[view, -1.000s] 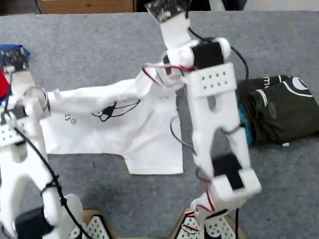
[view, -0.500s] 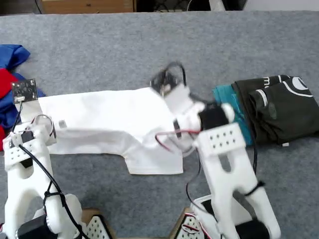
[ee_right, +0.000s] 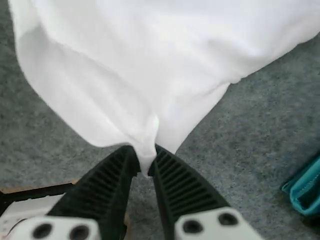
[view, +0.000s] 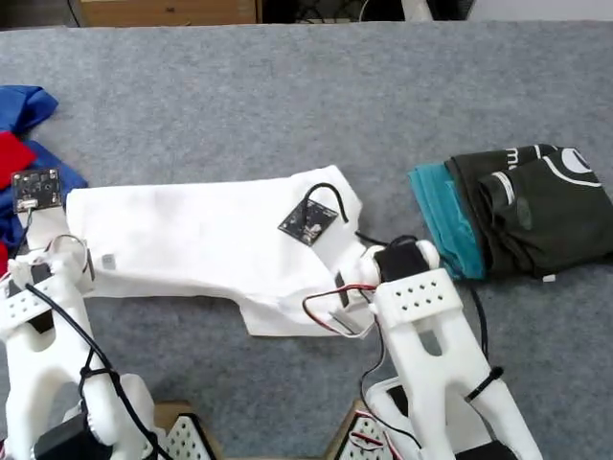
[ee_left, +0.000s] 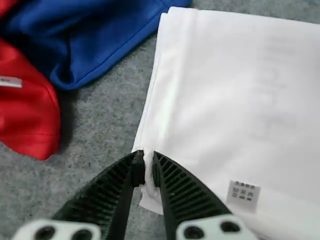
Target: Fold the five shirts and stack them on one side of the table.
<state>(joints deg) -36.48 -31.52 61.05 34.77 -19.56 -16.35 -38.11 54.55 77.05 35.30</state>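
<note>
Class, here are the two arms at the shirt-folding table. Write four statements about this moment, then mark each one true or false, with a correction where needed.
1. The left end effector is shut on the white shirt's edge. True.
2. The right end effector hangs open over bare table. False: it is shut on a fold of the white shirt.
3. The red shirt lies on the white shirt. False: the red shirt lies beside the blue shirt, apart from the white one.
4. A dark shirt lies over a teal shirt. True.
</note>
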